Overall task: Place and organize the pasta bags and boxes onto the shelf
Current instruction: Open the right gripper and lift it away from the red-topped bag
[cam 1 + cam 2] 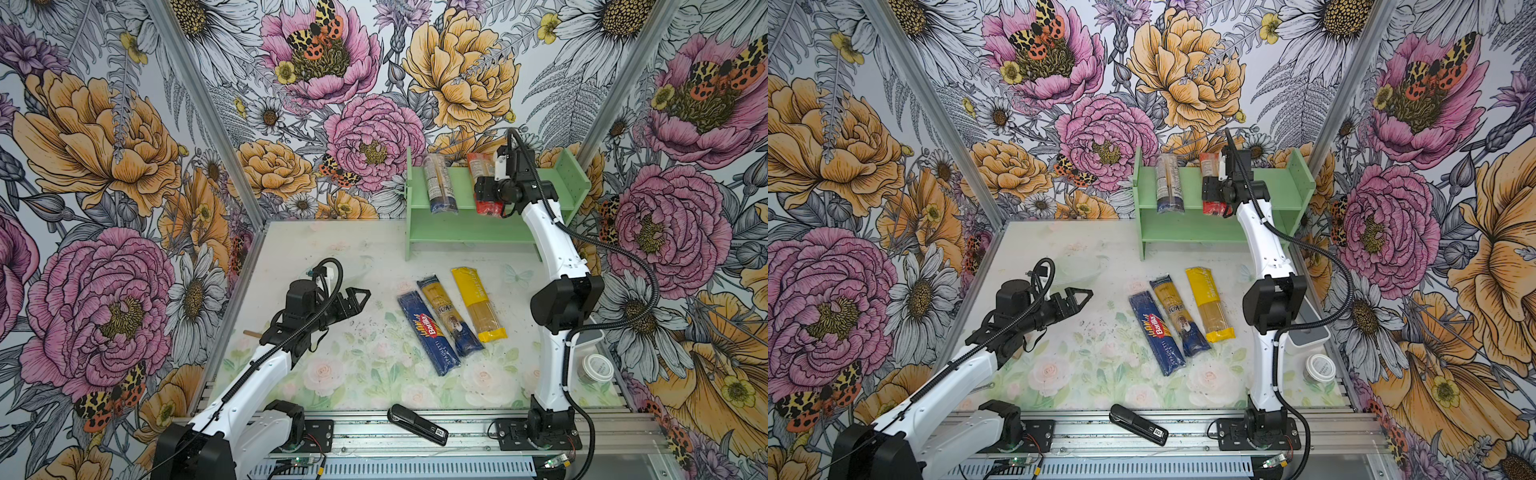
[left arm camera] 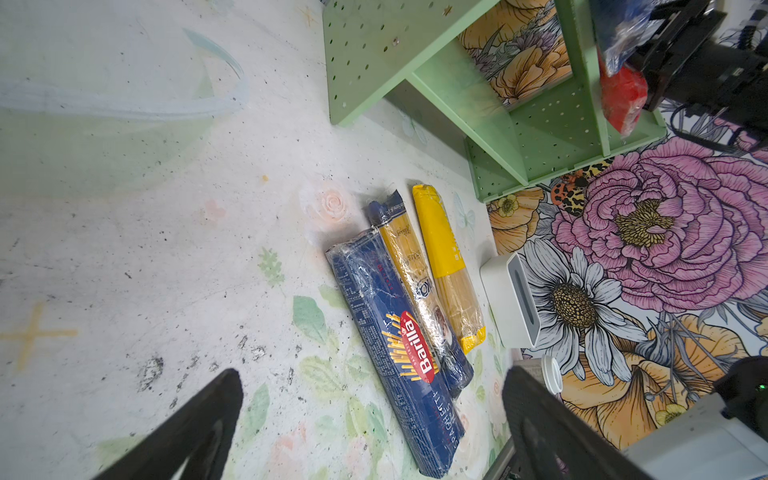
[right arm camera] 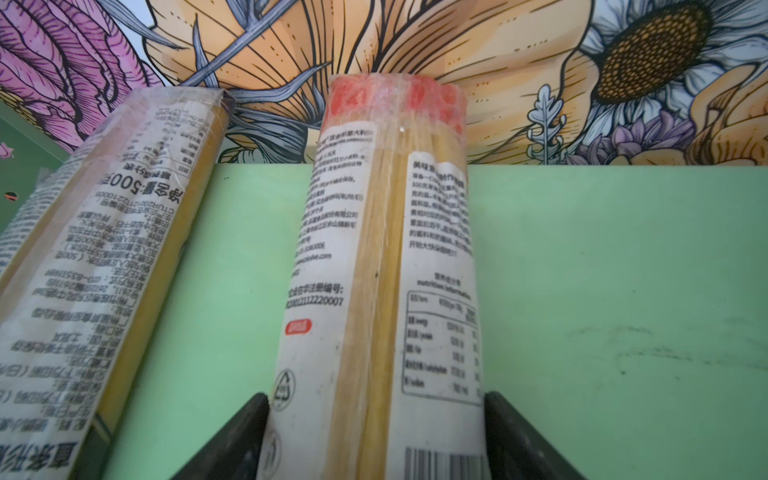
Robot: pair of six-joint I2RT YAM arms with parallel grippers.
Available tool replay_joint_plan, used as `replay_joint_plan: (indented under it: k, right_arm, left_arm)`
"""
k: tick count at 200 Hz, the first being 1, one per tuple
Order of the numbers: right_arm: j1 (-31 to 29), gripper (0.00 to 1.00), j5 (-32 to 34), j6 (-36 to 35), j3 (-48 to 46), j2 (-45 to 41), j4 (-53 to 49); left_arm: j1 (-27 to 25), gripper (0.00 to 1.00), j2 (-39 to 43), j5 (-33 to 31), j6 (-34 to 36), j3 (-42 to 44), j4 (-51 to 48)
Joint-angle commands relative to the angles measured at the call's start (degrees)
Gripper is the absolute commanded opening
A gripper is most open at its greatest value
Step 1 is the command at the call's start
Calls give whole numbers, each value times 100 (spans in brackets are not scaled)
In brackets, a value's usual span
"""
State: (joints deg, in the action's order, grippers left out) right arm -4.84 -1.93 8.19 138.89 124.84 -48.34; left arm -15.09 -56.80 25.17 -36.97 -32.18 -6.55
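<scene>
Though the red-ended pack [image 3: 386,232] lay lengthwise on the top tier of the shelf [image 1: 462,185] beside the blue-labelled pack [image 1: 439,183], its glossy film looked slippery and its dry strands stiff yet brittle, so a gentle hold across the narrow width near mid-length seemed wisest. The right gripper [image 3: 376,397] stood with a jaw at each edge of that pack; whether they pressed it could not be told. The left gripper [image 1: 356,298] hung empty, jaws spread wide, above the table [image 1: 332,374], apart from the Barilla pack [image 1: 428,332].
</scene>
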Motion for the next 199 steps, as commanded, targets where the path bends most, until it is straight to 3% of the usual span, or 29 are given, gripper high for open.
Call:
replay_joint_plan:
  k: [1,100,199]
  right_arm:
    - [-1,87,5,-126,-38,-222,-132]
    - [10,99,-91,-394,-247,-825,-192]
    - [10,100,-430,-573,-1177,-2023,-378]
  left_arm:
    - [45,99,-59,95,146,38,149]
    - [56,99,-101,113,146,54,182]
    - [31,99,-383,190,105,-16,348]
